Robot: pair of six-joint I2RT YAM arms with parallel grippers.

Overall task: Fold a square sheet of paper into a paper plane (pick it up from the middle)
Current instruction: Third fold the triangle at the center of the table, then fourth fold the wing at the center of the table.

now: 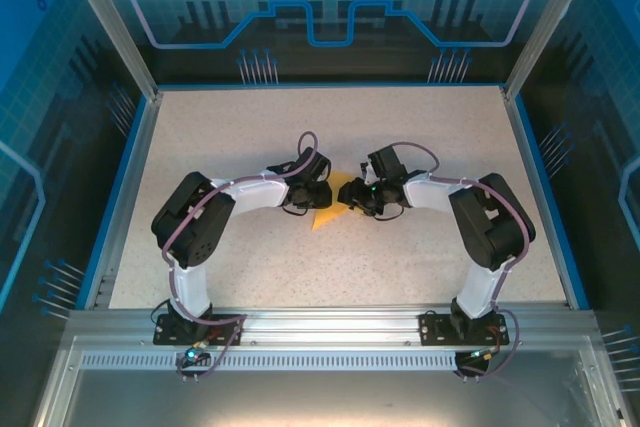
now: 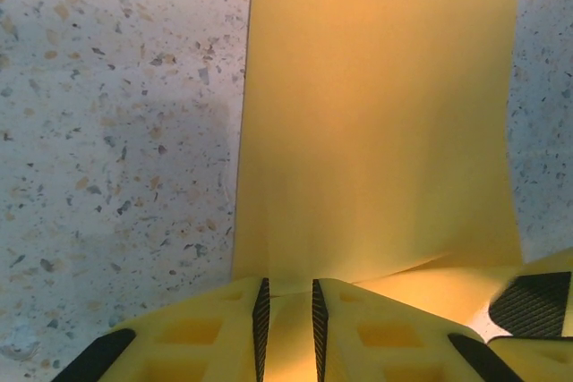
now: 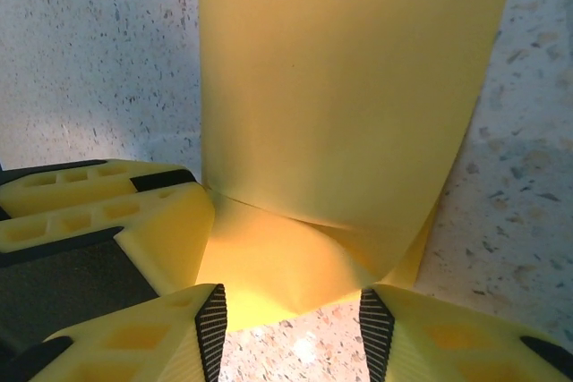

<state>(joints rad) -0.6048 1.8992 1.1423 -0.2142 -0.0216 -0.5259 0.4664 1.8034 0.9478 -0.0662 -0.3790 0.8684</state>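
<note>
The square sheet of paper [image 1: 328,217], plain orange-yellow, lies mid-table between both grippers and is bowed upward. In the left wrist view the sheet [image 2: 376,131] rises in front of my left gripper [image 2: 286,288], whose jaws stand close together with a raised fold of paper filling the gap. My right gripper [image 3: 294,306] is open over the sheet's [image 3: 340,96] near edge, with bare table between its fingertips. From above, the left gripper [image 1: 320,195] and right gripper [image 1: 357,197] nearly meet tip to tip. A paper plane is out of view.
The speckled table [image 1: 330,127] is bordered by a blue rim [image 1: 118,197] and metal frame posts. The other arm's yellow fingers [image 3: 98,207] crowd the left of the right wrist view, and its fingers [image 2: 533,301] sit low on the right in the left wrist view.
</note>
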